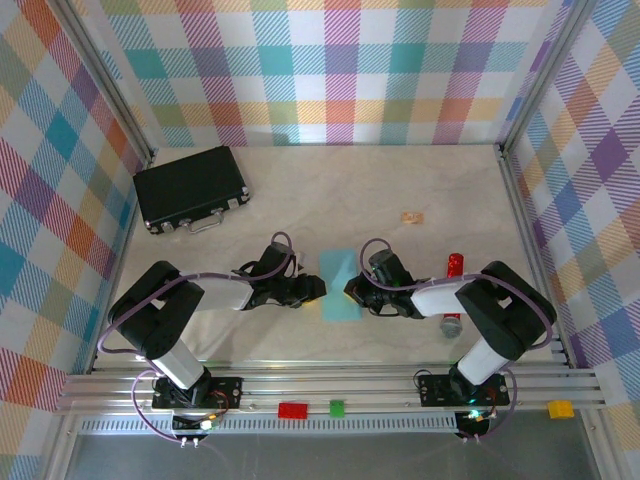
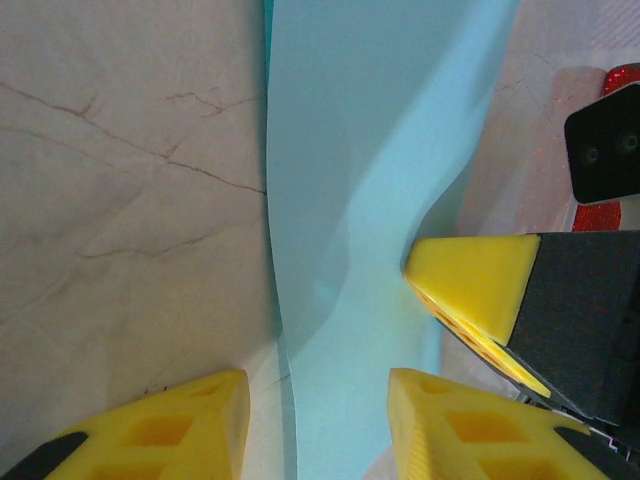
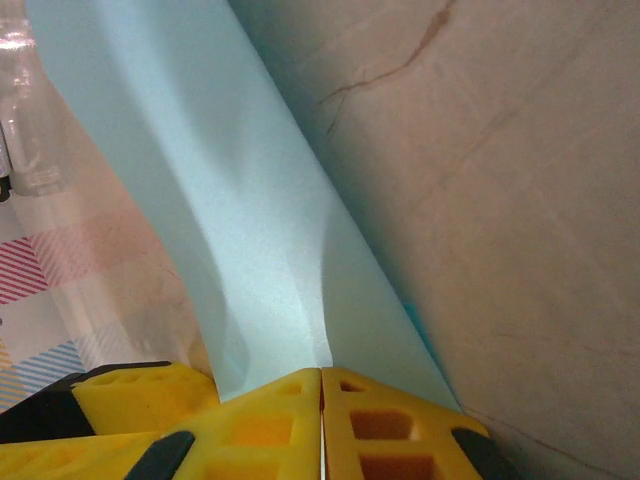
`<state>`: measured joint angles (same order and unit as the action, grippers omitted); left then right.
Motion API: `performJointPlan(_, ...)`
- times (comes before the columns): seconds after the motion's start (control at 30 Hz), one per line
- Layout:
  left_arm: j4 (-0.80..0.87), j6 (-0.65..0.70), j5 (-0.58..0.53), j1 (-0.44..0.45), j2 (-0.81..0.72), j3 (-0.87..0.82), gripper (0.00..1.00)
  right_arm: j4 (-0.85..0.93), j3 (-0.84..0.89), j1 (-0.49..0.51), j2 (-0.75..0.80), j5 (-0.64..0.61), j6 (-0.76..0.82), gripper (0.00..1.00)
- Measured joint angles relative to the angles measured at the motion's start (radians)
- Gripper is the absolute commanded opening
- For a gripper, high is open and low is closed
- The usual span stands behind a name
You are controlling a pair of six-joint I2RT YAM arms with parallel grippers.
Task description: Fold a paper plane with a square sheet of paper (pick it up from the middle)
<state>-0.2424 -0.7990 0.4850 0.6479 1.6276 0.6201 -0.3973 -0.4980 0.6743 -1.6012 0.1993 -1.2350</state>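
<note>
The square sheet of paper point(image 1: 340, 284) is light turquoise and lies as a narrow folded strip at the table's middle, between my two grippers. My right gripper point(image 1: 353, 293) is at its right edge. In the right wrist view its yellow jaws point(image 3: 321, 372) are shut on that edge, and the paper point(image 3: 230, 230) rises and bows away from them. My left gripper point(image 1: 313, 290) is at the strip's left side. Its fingers point(image 2: 320, 405) are open, one on the bare table and one over the paper point(image 2: 370, 150). A yellow fingertip point(image 2: 470, 285) of the right gripper pinches the far edge.
A black case point(image 1: 190, 187) lies at the back left, and a small tan scrap point(image 1: 412, 216) behind the paper. A red-tipped marker point(image 1: 454, 266) lies under the right arm. Checked walls close three sides. Small bricks point(image 1: 293, 408) sit on the front rail.
</note>
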Motion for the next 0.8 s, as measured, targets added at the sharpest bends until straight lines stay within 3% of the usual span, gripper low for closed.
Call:
performJointPlan(0.27,-0.003,0.003,0.001,0.013,0.008,0.000,0.30,-0.008,0.001,-0.001,-0.003,0.004,0.000,0.10)
performJointPlan(0.47,-0.004,0.002,0.002,0.018,0.013,0.000,0.31,-0.014,0.003,-0.001,-0.004,0.004,0.000,0.10)
performJointPlan(0.8,-0.050,-0.023,0.004,0.018,0.029,0.000,0.23,-0.025,0.006,-0.001,-0.006,0.008,0.000,0.11)
